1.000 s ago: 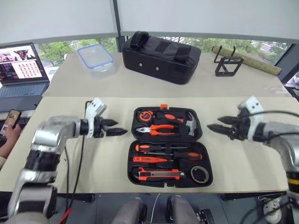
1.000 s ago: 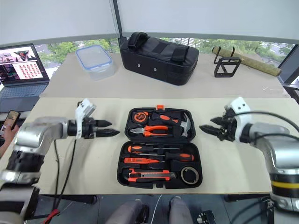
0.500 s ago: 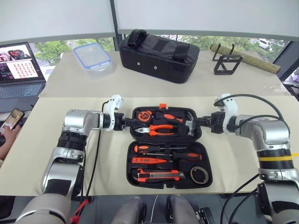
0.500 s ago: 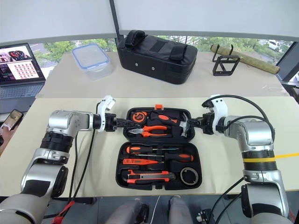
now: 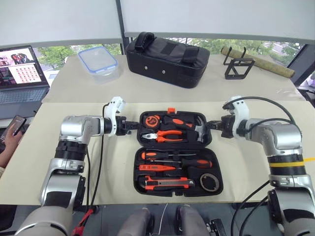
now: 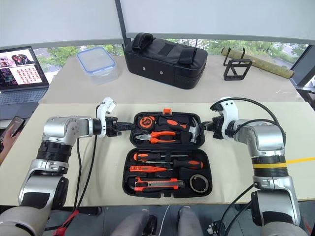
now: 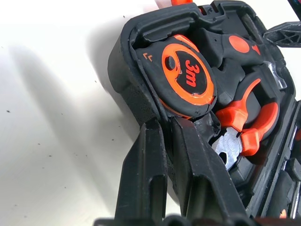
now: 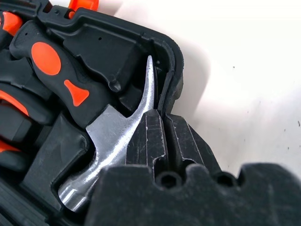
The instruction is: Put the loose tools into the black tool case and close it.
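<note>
The black tool case lies open and flat at the middle of the near table, every moulded slot filled. The far half holds the tape measure, pliers and hammer. The near half holds two screwdrivers, the tester screwdriver, the utility knife and the tape roll.

The left gripper is pinched on the left rim of the far half; the wrist view shows one finger inside the wall and one outside. The right gripper is clamped likewise on the right rim, beside the hammer's claw.

Bare tabletop runs left and right of the case, and a strip stays open at its near edge. On the far table stand a black fabric bag, a clear lidded box and a wire stand. A laptop is cut off at the left edge, as is a hand holding a phone. The orange latch peeks over the far rim.
</note>
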`<action>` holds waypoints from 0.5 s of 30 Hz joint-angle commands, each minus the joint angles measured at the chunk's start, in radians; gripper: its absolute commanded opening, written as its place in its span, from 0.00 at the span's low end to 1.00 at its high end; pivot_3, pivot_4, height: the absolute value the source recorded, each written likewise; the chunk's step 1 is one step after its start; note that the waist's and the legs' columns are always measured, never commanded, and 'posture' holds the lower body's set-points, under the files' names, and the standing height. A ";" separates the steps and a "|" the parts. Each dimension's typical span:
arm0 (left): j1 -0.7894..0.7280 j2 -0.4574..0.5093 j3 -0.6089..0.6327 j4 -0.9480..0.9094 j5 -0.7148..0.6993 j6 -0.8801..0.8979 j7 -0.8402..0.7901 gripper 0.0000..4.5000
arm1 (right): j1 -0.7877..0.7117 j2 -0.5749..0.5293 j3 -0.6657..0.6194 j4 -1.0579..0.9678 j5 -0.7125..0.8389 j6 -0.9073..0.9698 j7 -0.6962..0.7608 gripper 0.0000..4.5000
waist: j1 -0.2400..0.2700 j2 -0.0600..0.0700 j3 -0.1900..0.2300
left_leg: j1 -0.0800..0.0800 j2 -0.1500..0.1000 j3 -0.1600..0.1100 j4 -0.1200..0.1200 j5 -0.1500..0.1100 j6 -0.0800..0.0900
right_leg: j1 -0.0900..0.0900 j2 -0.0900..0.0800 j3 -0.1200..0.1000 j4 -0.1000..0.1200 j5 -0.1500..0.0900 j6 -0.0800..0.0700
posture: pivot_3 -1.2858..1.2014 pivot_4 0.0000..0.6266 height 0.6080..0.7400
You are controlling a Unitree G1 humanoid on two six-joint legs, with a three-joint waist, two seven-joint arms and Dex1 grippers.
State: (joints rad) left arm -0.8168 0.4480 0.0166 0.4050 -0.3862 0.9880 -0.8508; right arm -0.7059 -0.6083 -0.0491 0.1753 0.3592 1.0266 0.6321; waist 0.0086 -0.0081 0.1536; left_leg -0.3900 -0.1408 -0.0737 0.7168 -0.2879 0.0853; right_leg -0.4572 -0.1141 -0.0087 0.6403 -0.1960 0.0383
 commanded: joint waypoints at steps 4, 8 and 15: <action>-0.138 -0.087 0.089 0.087 0.022 -0.328 0.083 0.02 | -0.187 0.072 -0.017 0.113 -0.078 -0.304 -0.044 0.00 | 0.000 -0.001 0.001 | -0.002 0.000 0.000 0.001 0.001 -0.001 | -0.003 0.000 0.000 0.001 0.000 0.000 | 0.52 0.24 0.86; -0.154 -0.097 0.092 0.127 0.052 -0.503 0.067 0.02 | -0.182 0.070 -0.006 0.126 -0.132 -0.469 -0.028 0.00 | -0.005 0.000 0.001 | -0.008 0.000 -0.001 0.002 0.001 -0.001 | -0.008 0.000 0.000 0.005 0.000 0.000 | 0.52 0.24 0.86; 0.032 -0.071 0.020 -0.002 0.130 -0.698 0.027 0.02 | 0.022 0.089 -0.026 -0.073 -0.146 -0.607 -0.055 0.00 | -0.025 0.000 0.000 | -0.015 -0.002 -0.003 0.002 0.001 -0.001 | -0.017 0.000 -0.005 0.006 0.000 0.000 | 0.52 0.24 0.86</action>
State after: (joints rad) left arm -0.8195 0.3778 0.0840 0.4844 -0.2745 0.3519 -0.7761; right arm -0.7091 -0.5313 -0.0717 0.2103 0.2061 0.4799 0.5693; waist -0.0160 -0.0083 0.1539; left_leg -0.4044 -0.1425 -0.0772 0.7185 -0.2874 0.0847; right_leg -0.4746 -0.1143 -0.0140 0.6463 -0.1957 0.0379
